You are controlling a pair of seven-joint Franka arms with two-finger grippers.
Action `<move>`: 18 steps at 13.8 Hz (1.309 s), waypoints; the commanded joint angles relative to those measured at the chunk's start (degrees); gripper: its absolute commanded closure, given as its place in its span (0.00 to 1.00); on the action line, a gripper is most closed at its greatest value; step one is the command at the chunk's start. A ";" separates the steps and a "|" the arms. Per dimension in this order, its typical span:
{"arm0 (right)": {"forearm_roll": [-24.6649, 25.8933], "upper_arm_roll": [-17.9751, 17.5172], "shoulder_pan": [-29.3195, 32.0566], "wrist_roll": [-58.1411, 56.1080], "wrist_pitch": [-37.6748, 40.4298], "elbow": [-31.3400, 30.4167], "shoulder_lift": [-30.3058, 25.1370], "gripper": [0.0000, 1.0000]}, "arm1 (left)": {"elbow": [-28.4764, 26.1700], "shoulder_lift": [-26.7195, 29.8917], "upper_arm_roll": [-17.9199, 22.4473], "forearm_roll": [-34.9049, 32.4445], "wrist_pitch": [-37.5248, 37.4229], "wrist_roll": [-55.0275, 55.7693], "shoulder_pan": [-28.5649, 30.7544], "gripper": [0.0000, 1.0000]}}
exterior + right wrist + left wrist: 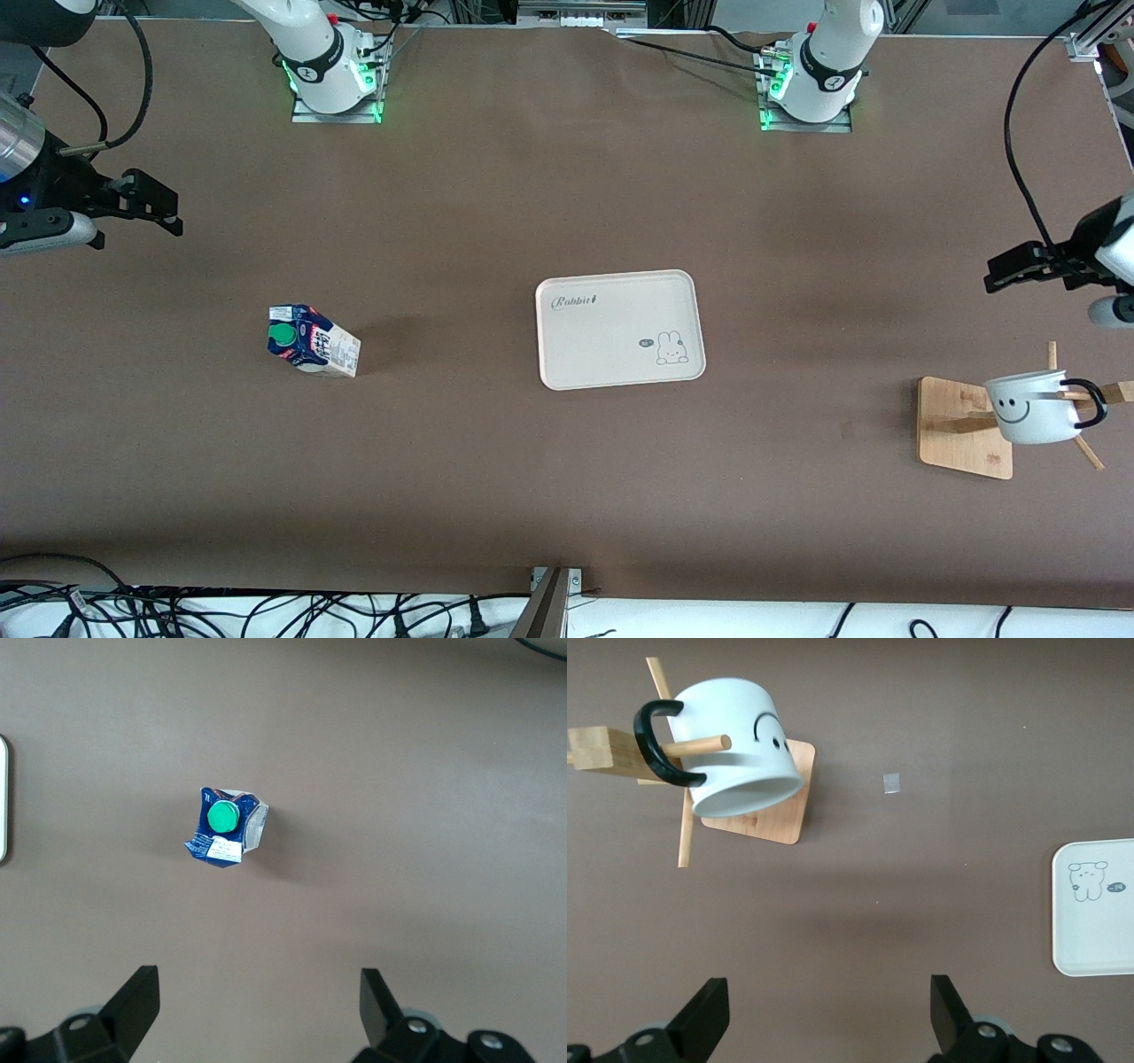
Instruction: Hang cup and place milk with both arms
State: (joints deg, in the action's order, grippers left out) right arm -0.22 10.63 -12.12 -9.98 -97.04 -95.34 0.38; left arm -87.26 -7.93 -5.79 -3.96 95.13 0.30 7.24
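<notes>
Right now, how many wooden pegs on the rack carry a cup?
1: the small white smiley mug hangs by its black loop handle on one peg of the wooden rack, at the left arm's end of the table.

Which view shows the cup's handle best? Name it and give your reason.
The left wrist view: the cup is at its upper left, its black handle plainly looped over a peg of the wooden rack. The front view shows the handle smaller, at the frame's edge. The right wrist view lacks it.

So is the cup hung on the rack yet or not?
Hung: the cup has its black handle threaded over a peg of the wooden rack, clear of the table, with no gripper touching it.
</notes>
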 commanded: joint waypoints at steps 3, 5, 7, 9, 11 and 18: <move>0.13 0.00 -0.01 0.13 0.18 0.95 0.32 0.00 | -11.08 8.98 5.44 0.26 5.14 -0.48 -4.60 0.00; 0.13 0.00 -0.01 0.13 0.18 0.95 0.32 0.00 | -13.11 11.52 6.40 4.73 5.41 -1.18 -4.51 0.00; 0.13 0.00 -0.01 0.13 0.18 0.95 0.32 0.00 | -13.64 12.67 6.58 3.88 4.98 -1.97 -4.69 0.00; 0.13 0.00 0.08 0.13 0.18 0.95 0.32 0.00 | -13.91 12.68 7.54 3.70 5.15 -1.89 -6.34 0.00; 0.13 0.00 -0.01 0.13 0.18 0.95 0.32 0.00 | -13.64 12.50 10.09 3.78 5.15 -1.71 -8.38 0.00; 0.13 0.00 -0.01 0.13 0.18 0.95 0.32 0.00 | -7.40 7.76 9.83 1.85 2.60 -1.80 -8.03 0.00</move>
State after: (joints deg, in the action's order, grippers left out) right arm -0.22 10.63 -12.12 -9.97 -97.06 -95.32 0.39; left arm -97.75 1.72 3.49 -1.11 99.09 -0.48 -0.09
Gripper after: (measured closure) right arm 0.000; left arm 0.000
